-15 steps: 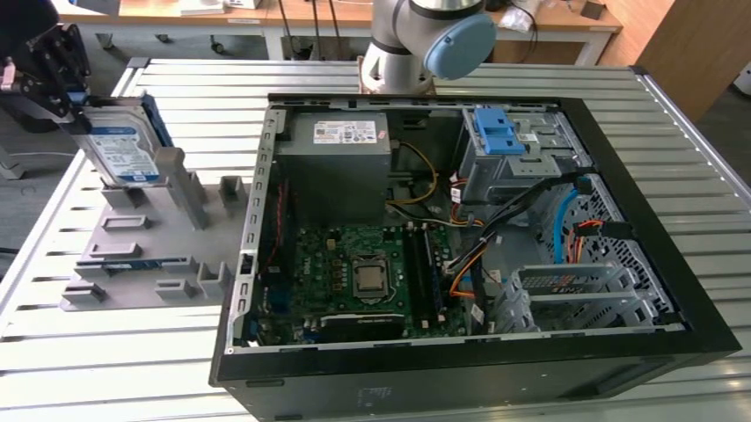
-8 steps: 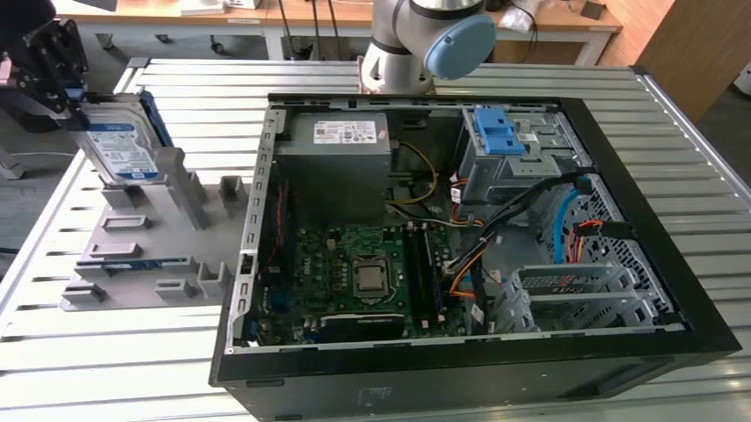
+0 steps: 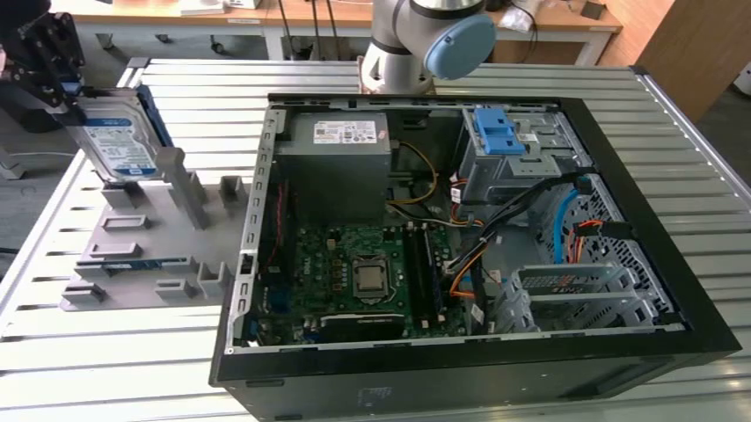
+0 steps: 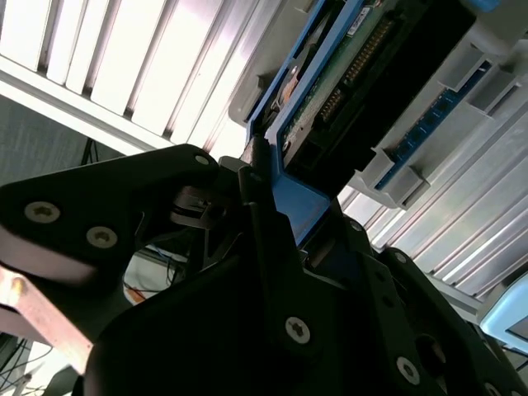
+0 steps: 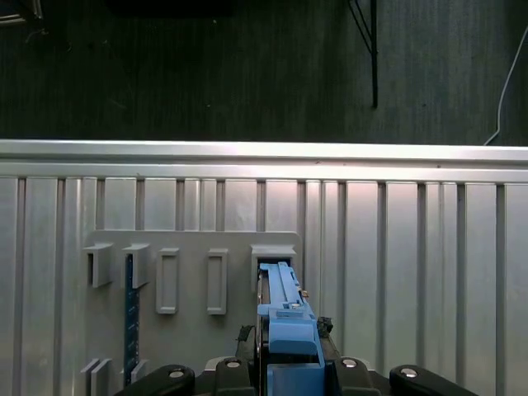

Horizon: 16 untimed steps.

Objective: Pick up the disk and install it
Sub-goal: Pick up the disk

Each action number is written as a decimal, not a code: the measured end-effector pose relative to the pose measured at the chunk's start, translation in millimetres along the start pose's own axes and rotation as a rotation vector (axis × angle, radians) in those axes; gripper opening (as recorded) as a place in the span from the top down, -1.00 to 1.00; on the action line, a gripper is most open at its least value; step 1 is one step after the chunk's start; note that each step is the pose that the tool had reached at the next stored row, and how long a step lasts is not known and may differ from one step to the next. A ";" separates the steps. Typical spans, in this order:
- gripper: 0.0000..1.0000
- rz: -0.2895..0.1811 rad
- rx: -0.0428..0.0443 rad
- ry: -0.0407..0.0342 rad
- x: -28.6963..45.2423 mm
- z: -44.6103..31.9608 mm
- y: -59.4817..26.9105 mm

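Black pincer [image 3: 76, 92] clamps the blue-framed flat silver disk [image 3: 118, 145] upright at grey plastic slotted holder [image 3: 147, 255], well apart from open black PC case [image 3: 470, 374]; narrow edge grip, so disk could tilt & snag slot.

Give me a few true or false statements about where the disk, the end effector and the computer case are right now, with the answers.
1. The disk stands upright on its edge. True.
2. The disk lies inside the computer case. False: it is outside, at the grey holder on the exterior view's left.
3. The end effector is clamped on the disk. True.
4. The computer case is closed. False: it is open, and the motherboard shows.
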State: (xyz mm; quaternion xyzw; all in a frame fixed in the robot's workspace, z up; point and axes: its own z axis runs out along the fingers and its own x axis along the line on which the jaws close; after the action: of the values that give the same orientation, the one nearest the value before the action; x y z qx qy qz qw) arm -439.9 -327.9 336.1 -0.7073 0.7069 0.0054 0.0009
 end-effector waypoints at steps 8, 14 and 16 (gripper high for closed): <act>0.27 0.000 0.0008 -0.0008 -0.1 -8.4 0.2; 0.27 0.000 0.0014 -0.0014 -0.1 -14.5 0.3; 0.27 0.000 0.0017 -0.0017 -0.1 -16.8 0.4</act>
State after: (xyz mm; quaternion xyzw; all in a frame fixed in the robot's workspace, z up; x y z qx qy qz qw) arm -440.2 -327.9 352.8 -0.7073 0.7069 0.0054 0.0020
